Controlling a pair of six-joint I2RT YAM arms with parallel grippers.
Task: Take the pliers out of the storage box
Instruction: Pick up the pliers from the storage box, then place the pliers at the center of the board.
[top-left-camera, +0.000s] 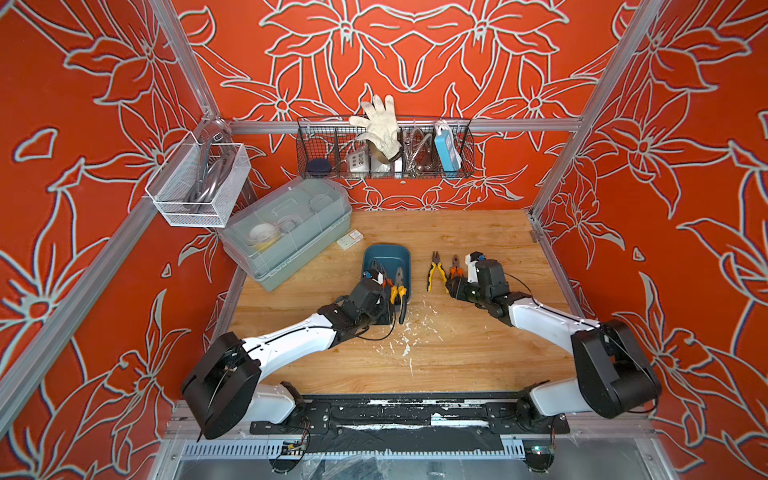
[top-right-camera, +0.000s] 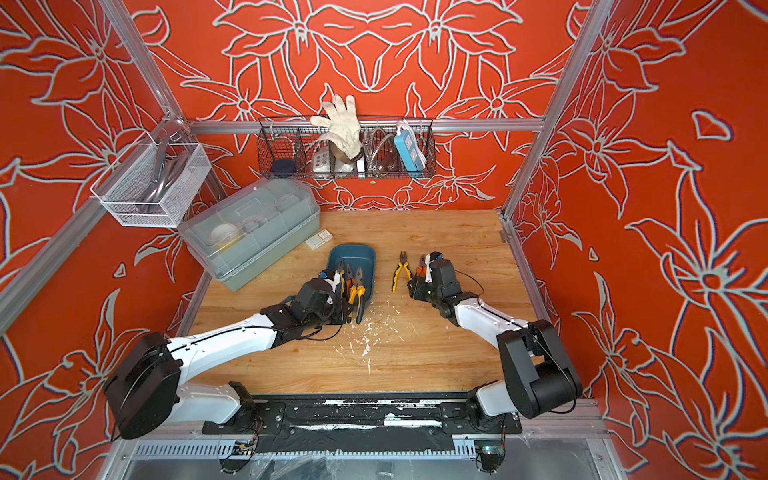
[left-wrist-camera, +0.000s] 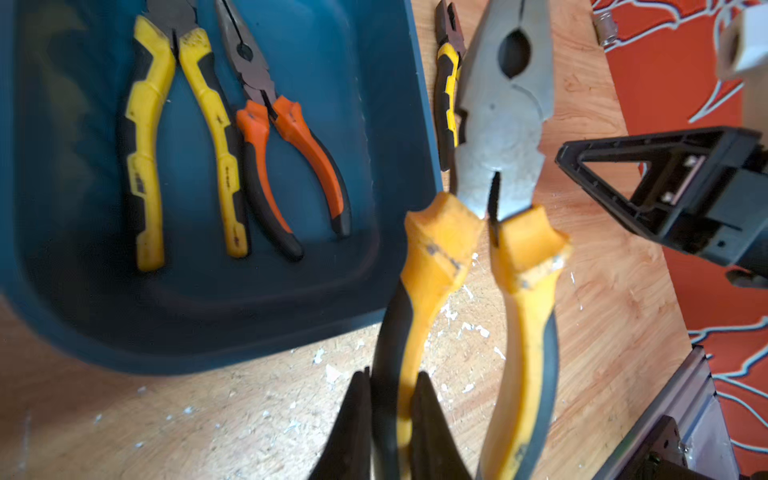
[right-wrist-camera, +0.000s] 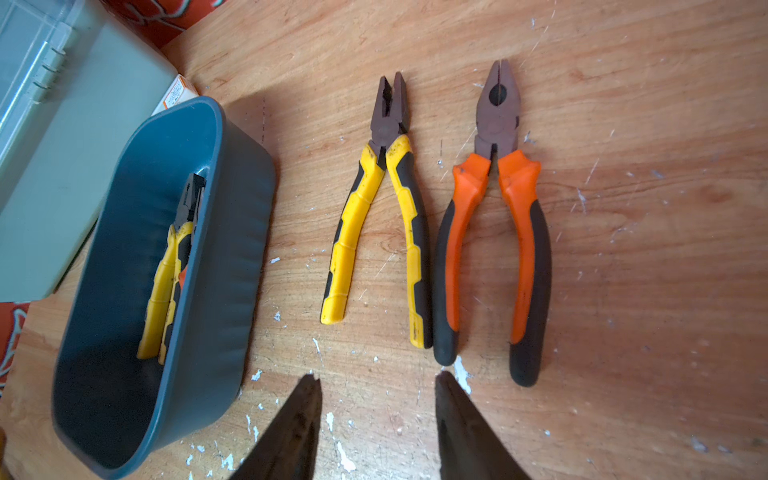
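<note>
The teal storage box (top-left-camera: 386, 254) sits mid-table. My left gripper (left-wrist-camera: 392, 415) is shut on one black-and-yellow handle of a pair of pliers (left-wrist-camera: 500, 124), which hangs over the box's near right edge (left-wrist-camera: 419, 137), grey jaws pointing away. Two more pliers lie inside the box: a yellow-handled pair (left-wrist-camera: 145, 145) and a long-nosed orange pair (left-wrist-camera: 291, 141). Right of the box, yellow pliers (right-wrist-camera: 374, 216) and orange pliers (right-wrist-camera: 494, 216) lie side by side on the wood. My right gripper (right-wrist-camera: 376, 390) hovers open just short of their handle ends, with nothing between its fingers.
A large translucent grey lidded container (top-left-camera: 286, 232) stands left of the box, with a small white carton (top-left-camera: 350, 240) beside it. Wire baskets (top-left-camera: 384, 149) (top-left-camera: 199, 183) hang on the walls. White flecks (top-left-camera: 405, 345) dot the table's front middle.
</note>
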